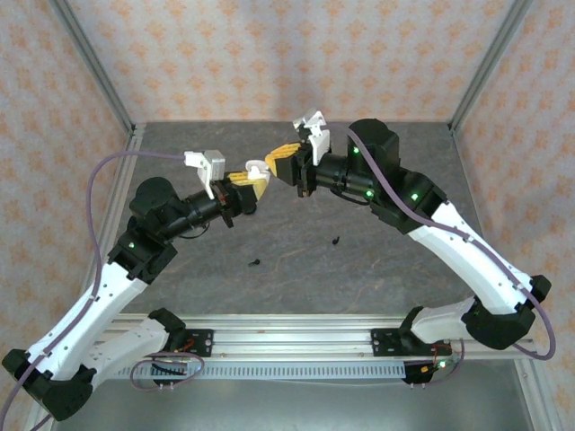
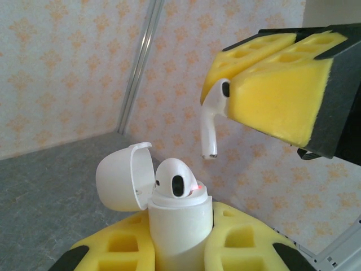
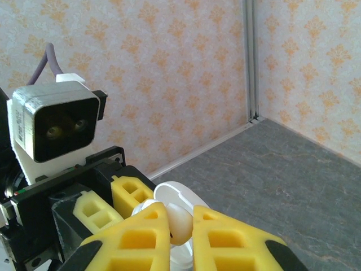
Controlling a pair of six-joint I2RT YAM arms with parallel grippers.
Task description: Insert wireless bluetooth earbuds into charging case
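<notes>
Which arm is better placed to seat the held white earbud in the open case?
Right. The right tool pinches the white earbud, stem down, above the open case, which the left tool holds upright with another earbud seated.

This is a robotics lab test cell, not a lived-in room. Bare aluminium posts (image 1: 94, 63) frame thin panels (image 1: 287, 54) papered in an orange floral print, boxing in a grey stone-look table (image 1: 314, 278). A left arm (image 1: 103, 287) and a right arm (image 1: 467, 256), both white and black, are bolted to a metal rail (image 1: 287, 337) at the near edge, with purple cables (image 1: 135, 153) looping off them.
</notes>
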